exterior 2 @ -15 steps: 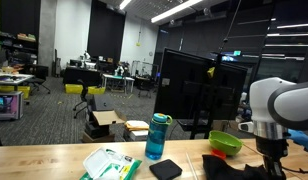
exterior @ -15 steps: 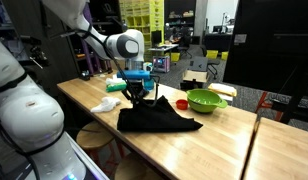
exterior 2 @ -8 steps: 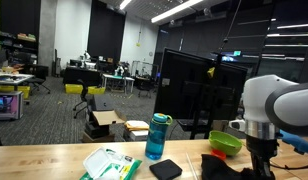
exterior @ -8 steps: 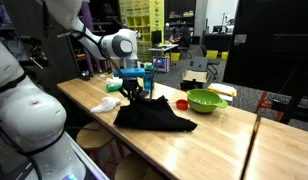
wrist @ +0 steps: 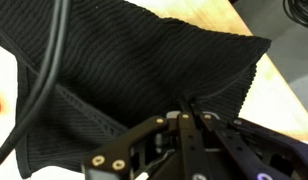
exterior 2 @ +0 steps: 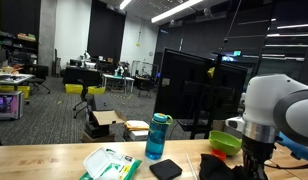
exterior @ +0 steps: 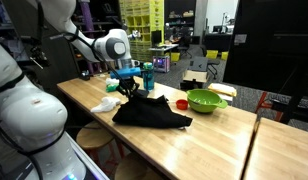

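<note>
The gripper (wrist: 184, 120) has its fingers closed tight on a fold of the black cloth (wrist: 144, 70), so that edge rises in a peak while the rest lies spread on the table (exterior: 209, 140), near the green bowl (exterior: 205, 100)
</note>
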`<state>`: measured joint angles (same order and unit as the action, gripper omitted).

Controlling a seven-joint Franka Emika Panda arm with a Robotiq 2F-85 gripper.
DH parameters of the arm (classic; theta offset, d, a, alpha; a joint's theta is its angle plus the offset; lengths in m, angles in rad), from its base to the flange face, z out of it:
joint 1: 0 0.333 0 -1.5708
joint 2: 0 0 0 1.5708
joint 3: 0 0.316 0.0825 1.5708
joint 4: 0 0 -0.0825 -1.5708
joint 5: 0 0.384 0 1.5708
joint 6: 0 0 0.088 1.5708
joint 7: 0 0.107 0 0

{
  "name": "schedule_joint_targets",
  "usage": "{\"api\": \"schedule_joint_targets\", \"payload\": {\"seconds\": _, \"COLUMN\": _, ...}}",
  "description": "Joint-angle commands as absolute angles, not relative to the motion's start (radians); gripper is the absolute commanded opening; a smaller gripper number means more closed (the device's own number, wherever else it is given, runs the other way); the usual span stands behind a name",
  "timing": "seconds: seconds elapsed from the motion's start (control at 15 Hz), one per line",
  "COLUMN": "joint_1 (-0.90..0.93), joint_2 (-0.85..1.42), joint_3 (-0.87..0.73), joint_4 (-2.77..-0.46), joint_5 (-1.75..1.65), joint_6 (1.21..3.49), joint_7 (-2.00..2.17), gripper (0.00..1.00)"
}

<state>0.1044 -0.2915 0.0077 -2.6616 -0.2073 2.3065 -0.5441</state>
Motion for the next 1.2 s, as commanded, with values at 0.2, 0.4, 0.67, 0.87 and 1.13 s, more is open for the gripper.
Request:
{"api": "schedule_joint_targets", "payload": {"seconds": 0.2, "joint_1": 0.152, "joint_2": -0.416, "joint_3": 0.022, "joint_4": -2.768, "joint_5": -0.224, "joint_6": 2.389, "joint_7": -0.580, "gripper": 0.01}}
{"api": "schedule_joint_targets", "payload": {"seconds": 0.4, "joint_1": 0.180, "joint_2": -0.457, "joint_3": 0.023, "joint_4": -2.799, "joint_5": -0.218, "joint_6": 2.405, "joint_7": -0.608, "gripper": 0.01}}
{"api": "schedule_joint_targets", "payload": {"seconds": 0.67, "joint_1": 0.220, "joint_2": -0.472, "joint_3": 0.027, "joint_4": -2.774, "joint_5": -0.212, "joint_6": 2.406, "joint_7": -0.642, "gripper": 0.01}}
{"api": "schedule_joint_targets", "payload": {"seconds": 0.87, "joint_1": 0.248, "joint_2": -0.513, "joint_3": 0.024, "joint_4": -2.798, "joint_5": -0.210, "joint_6": 2.425, "joint_7": -0.683, "gripper": 0.01}}
{"api": "schedule_joint_targets", "payload": {"seconds": 1.13, "joint_1": 0.260, "joint_2": -0.512, "joint_3": 0.021, "joint_4": -2.790, "joint_5": -0.212, "joint_6": 2.417, "joint_7": -0.713, "gripper": 0.28}}
